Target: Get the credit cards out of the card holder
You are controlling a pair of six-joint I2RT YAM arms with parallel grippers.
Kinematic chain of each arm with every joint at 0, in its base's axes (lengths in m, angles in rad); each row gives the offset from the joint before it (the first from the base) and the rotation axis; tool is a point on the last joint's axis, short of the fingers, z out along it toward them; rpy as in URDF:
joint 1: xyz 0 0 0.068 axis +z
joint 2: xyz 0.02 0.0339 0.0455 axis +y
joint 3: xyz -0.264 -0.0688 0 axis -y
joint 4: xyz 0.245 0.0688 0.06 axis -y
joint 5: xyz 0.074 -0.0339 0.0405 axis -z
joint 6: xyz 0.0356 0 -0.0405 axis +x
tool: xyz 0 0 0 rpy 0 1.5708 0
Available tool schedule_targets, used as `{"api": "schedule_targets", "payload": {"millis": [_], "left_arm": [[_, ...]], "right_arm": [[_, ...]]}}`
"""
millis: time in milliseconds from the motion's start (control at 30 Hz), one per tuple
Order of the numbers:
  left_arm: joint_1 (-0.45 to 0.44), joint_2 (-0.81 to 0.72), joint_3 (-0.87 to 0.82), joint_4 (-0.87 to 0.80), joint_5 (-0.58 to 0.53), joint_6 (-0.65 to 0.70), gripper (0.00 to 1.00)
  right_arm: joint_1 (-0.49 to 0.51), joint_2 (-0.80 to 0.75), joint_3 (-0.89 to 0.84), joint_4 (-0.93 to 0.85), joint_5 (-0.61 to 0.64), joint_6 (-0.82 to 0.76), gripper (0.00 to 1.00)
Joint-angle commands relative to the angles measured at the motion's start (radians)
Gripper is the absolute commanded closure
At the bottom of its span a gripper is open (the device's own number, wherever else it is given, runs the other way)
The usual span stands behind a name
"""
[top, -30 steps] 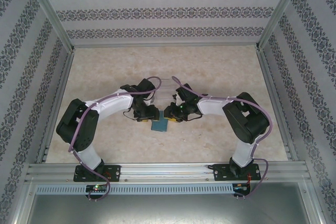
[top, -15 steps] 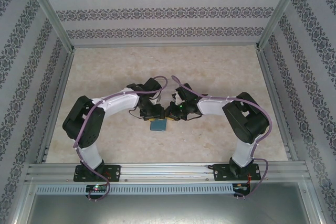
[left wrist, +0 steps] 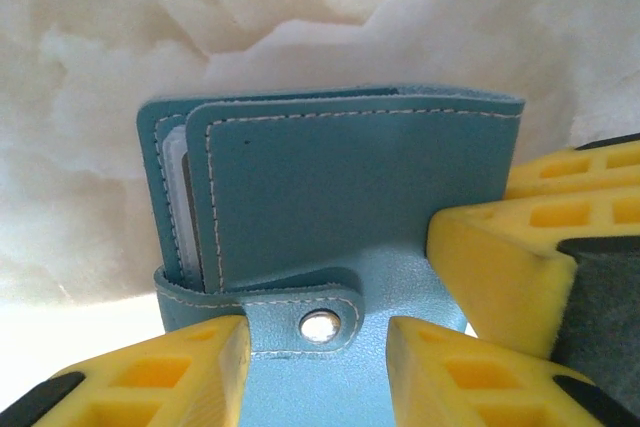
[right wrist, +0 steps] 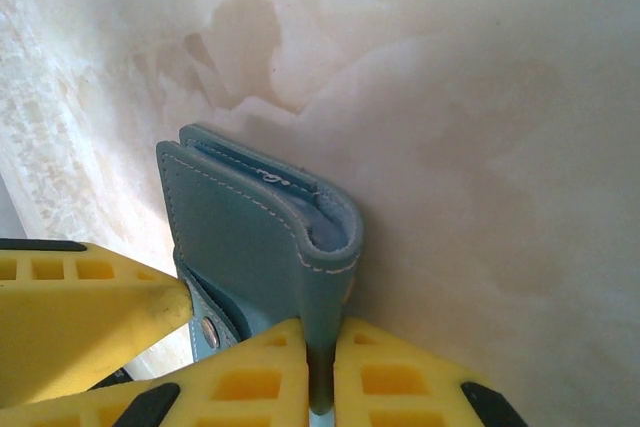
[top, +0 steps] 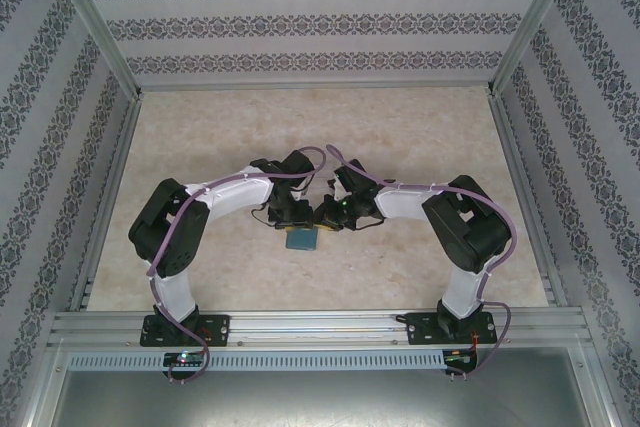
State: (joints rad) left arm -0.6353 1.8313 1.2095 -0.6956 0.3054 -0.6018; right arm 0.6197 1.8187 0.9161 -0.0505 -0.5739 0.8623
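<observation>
Card holder (left wrist: pixel 340 187) strapped closed, credit cards (left wrist: pixel 186 202) mostly hidden inside

Inside the wallet (left wrist: pixel 350 177) the cards (left wrist: pixel 185 197) just a pale sliver at its open side, markings unreadable, wallet's lower part cut off at the bottom edge, from above perhaps half covered by the left gripper (top: pixel 291 219) and right gripper (top: pixel 322 219)

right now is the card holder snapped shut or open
Shut: the card holder is folded, its strap tab looks fastened at the snap.
</observation>
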Motion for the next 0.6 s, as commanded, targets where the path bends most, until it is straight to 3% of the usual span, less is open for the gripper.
{"api": "schedule_targets", "payload": {"millis": [0,300,567], "left_arm": [[-0.014,0.046,-0.011,-0.034,-0.048,0.023,0.61],[-0.018,0.074,-0.009,-0.048,-0.075,0.036,0.64],[-0.018,0.072,-0.001,-0.051,-0.076,0.045,0.74]], "right_arm": [[0.020,0.009,0.009,0.005,-0.006,0.009,0.89],[0.025,0.011,0.018,0.001,-0.007,0.010,0.89],[0.024,0.014,0.020,-0.004,-0.004,0.011,0.90]]}}
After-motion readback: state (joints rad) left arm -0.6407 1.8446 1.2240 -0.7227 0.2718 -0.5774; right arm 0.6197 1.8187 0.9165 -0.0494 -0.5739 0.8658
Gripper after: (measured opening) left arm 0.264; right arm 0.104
